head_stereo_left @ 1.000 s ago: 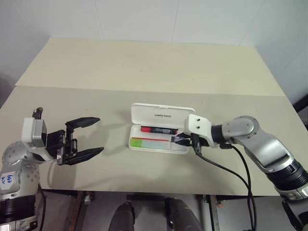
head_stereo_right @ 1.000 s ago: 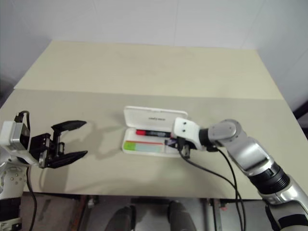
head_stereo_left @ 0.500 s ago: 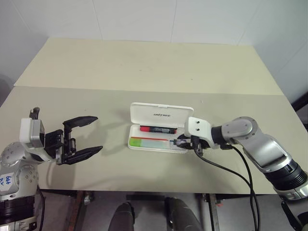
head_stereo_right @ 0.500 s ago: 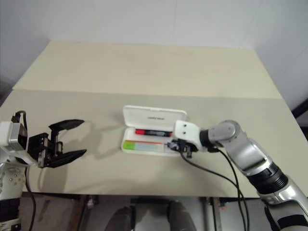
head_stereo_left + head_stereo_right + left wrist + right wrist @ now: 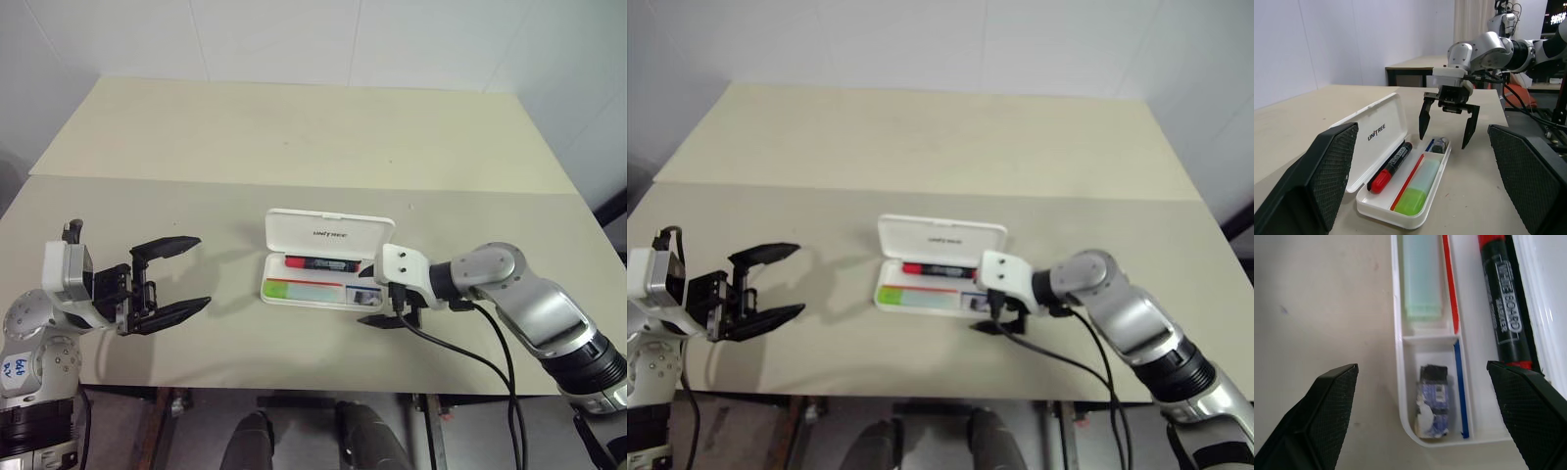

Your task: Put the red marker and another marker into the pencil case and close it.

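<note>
The white pencil case (image 5: 294, 231) lies open at the table's middle, its lid tilted back. The red marker (image 5: 321, 263) rests in the far compartment, also seen close up (image 5: 1504, 318). The pale green marker (image 5: 304, 291) lies in the near compartment, lime end to the left (image 5: 1411, 201). My right gripper (image 5: 370, 296) hovers open over the case's right end, one finger on each side, holding nothing. My left gripper (image 5: 204, 272) stands open well left of the case, empty.
A small grey-blue lump (image 5: 1432, 399) sits in the case's little end compartment. A black cable (image 5: 460, 348) trails from my right wrist over the table's front edge. A seam (image 5: 147, 179) crosses the table behind the case.
My right gripper has gone from shut to wide open at the case's right end. The left arm has kept still.
</note>
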Controlling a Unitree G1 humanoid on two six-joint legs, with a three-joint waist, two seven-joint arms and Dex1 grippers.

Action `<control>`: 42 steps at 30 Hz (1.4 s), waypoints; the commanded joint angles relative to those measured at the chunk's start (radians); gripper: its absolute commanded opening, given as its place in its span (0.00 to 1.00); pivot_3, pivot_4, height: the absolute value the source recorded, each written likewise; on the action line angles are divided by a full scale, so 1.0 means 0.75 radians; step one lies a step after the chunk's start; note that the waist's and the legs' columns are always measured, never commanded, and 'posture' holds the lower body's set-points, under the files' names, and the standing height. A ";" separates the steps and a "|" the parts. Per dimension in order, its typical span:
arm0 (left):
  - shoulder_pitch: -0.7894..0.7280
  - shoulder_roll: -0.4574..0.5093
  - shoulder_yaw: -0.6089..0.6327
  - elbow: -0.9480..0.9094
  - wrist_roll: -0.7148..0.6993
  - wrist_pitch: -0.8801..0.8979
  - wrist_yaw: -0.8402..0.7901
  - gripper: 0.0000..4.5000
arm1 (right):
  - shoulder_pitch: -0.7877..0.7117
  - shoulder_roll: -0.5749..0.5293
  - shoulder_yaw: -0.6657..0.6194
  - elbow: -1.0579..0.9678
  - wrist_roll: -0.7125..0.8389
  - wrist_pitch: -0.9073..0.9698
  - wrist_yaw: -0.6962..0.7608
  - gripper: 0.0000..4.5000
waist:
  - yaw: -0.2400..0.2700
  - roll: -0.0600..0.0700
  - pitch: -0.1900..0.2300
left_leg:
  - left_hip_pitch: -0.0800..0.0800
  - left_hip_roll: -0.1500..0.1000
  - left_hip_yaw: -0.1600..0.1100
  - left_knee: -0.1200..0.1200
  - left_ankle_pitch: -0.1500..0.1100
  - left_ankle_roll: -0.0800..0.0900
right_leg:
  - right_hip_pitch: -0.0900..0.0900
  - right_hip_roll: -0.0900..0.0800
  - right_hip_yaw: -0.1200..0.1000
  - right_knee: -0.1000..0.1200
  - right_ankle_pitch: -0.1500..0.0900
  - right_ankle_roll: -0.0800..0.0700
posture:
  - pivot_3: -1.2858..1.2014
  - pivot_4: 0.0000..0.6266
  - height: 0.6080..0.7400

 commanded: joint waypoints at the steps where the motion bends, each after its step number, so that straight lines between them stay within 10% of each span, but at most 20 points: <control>1: 0.001 -0.004 0.018 -0.035 -0.003 -0.023 0.015 1.00 | 0.037 0.013 -0.187 -0.114 0.142 0.052 -0.020 0.99 | 0.001 0.000 0.000 | 0.000 0.000 0.000 0.000 0.000 0.000 | 0.000 0.000 0.000 0.000 0.000 0.000 | 0.52 0.24 1.00; 27: -0.244 0.043 -0.033 0.322 0.304 -0.130 0.251 1.00 | 0.366 0.031 -0.758 -0.160 0.425 -0.152 -0.181 0.99 | 0.003 0.000 0.000 | 0.000 -0.001 0.000 0.002 0.000 0.000 | 0.002 0.001 0.001 0.000 0.002 0.003 | 0.52 0.24 1.00; 42: -0.647 0.075 -0.126 0.896 0.382 -0.117 0.064 0.01 | 0.485 0.088 -0.870 -0.134 0.591 -0.278 -0.133 1.00 | 0.004 0.000 0.000 | 0.001 -0.002 0.000 0.007 0.001 0.001 | 0.003 0.002 0.000 0.008 0.002 0.003 | 0.52 0.24 1.00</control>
